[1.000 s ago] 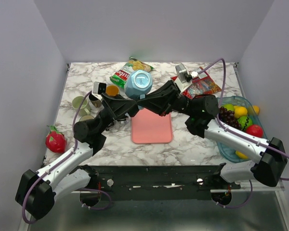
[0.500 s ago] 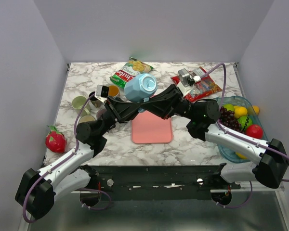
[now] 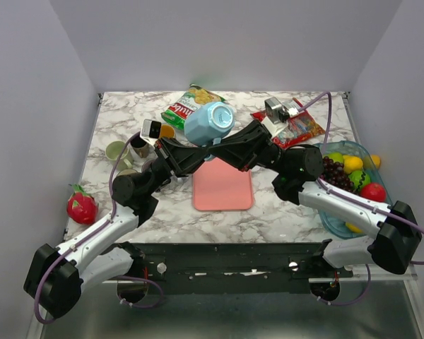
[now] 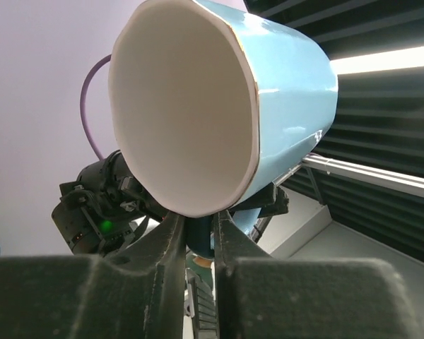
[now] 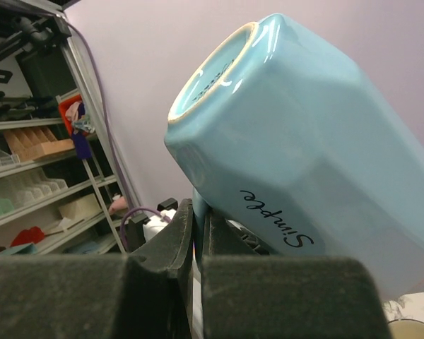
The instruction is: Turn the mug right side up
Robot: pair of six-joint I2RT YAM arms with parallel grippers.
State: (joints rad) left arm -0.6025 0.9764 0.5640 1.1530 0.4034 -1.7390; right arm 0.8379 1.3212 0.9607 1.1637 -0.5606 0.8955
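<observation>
At the near edge of the desk both arm bases are being noted, with a dragon fruit (image 3: 81,206) lying toward the left edge and a fruit bowl (image 3: 333,220) lying against the right edge. Over the centre of the desk a pink mat (image 3: 222,187) is being left bare. Above its far end the two arms are being brought together from either side. The left gripper (image 4: 198,229) is being closed on a blue part under the mug (image 3: 209,121), seemingly the handle, and the right gripper (image 5: 196,219) is being kept clenched on the same part from the opposite side. The mug is being held in the air, clear of the desk. Its long axis is being carried at a tilt, mouth facing down toward the left arm and base facing up toward the right arm, so the rim is not yet uppermost. Both arms are being judged equally near, and the mug sits directly above the pinch. Beyond it, snack bags (image 3: 192,104) and a red packet (image 3: 302,128) are lying toward the far edge.
</observation>
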